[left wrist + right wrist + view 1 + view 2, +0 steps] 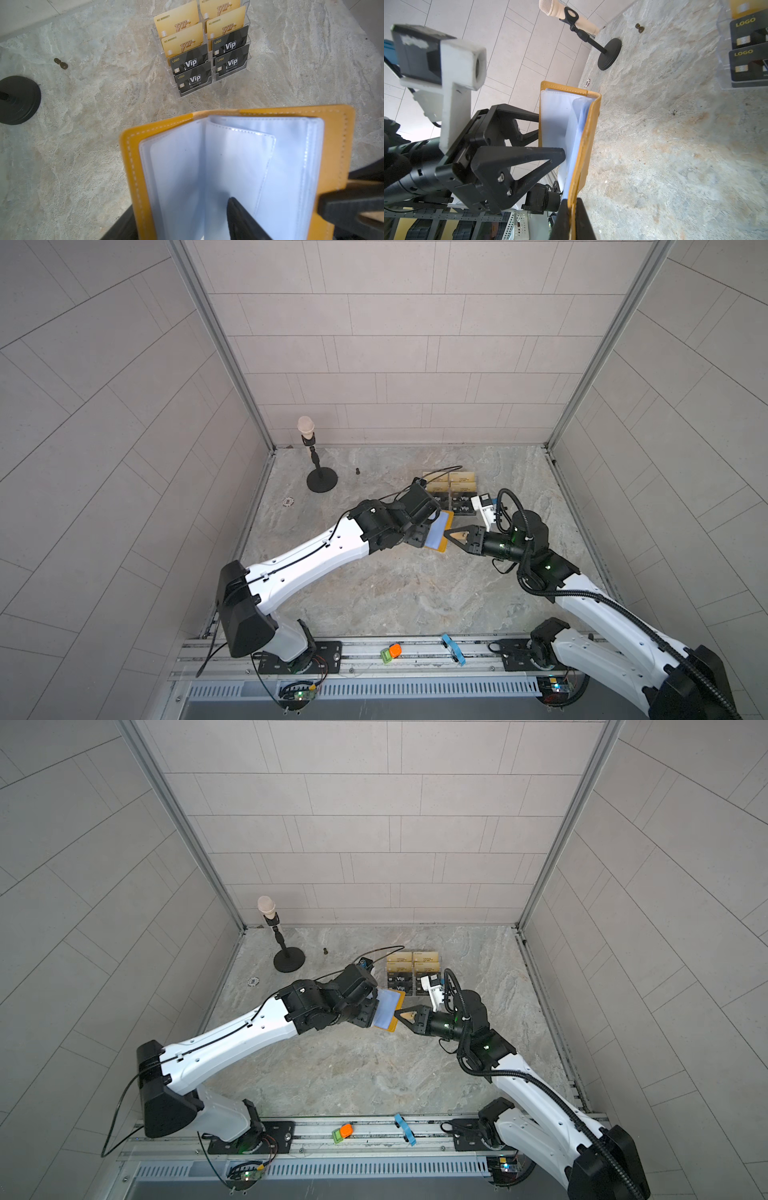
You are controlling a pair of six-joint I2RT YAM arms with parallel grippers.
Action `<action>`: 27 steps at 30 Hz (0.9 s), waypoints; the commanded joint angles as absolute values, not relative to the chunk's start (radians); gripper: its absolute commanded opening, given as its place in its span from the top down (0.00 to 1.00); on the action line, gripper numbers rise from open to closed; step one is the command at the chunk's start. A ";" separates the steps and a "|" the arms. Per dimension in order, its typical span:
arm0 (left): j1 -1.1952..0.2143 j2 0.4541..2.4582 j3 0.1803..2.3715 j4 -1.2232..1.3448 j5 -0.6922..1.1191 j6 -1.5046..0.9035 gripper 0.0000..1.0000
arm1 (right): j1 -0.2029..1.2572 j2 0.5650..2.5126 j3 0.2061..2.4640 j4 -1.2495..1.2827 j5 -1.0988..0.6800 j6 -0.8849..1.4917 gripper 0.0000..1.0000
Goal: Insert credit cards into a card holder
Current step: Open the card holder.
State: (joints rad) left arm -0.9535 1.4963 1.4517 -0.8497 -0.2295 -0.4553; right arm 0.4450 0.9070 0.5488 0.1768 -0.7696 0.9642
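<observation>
Nothing is inserted yet; you are at the opening stage. The holder hangs between your two grippers around the middle of the table, just near and a little left of the stand. It looks lifted clear of the surface, though I cannot be sure. It is spread open like a book, and all the sleeves you can see in the left wrist view are empty.

Your right gripper is clenched on the edge of the holder's right cover. Your left gripper has its jaws spread astride the left cover. One finger goes behind the cover, and the other fingertip rests against the sleeves. It does not look like a clamp.

What is done: the holder is up, open, and a sleeve is exposed. What is left is everything else. The four cards in view sit in the two near rows of the stand, with the gold cards in the rows behind them. Neither gripper has a card.

In my judgement you need to free one gripper, and the left, being loose, looks the likelier one. Then draw a card from the stand and slide it into a sleeve while the other gripper steadies the holder. Repeat for the rest.
</observation>
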 commanded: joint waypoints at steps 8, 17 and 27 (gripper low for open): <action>-0.855 1.446 1.356 -0.817 -0.246 -0.480 0.32 | 0.451 0.909 0.566 0.194 -0.764 0.955 1.00; -0.790 1.386 1.292 -0.816 -0.285 -0.498 0.33 | 0.454 0.995 0.574 0.166 -0.760 0.935 1.00; -0.784 1.311 1.208 -0.751 -0.215 -0.520 0.36 | 0.487 1.279 0.596 0.344 -0.833 0.882 1.00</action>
State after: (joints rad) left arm -0.7876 1.3228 1.2545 -0.7906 -0.2710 -0.5011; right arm 0.4736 1.2320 0.5625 0.2340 -0.7933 0.9066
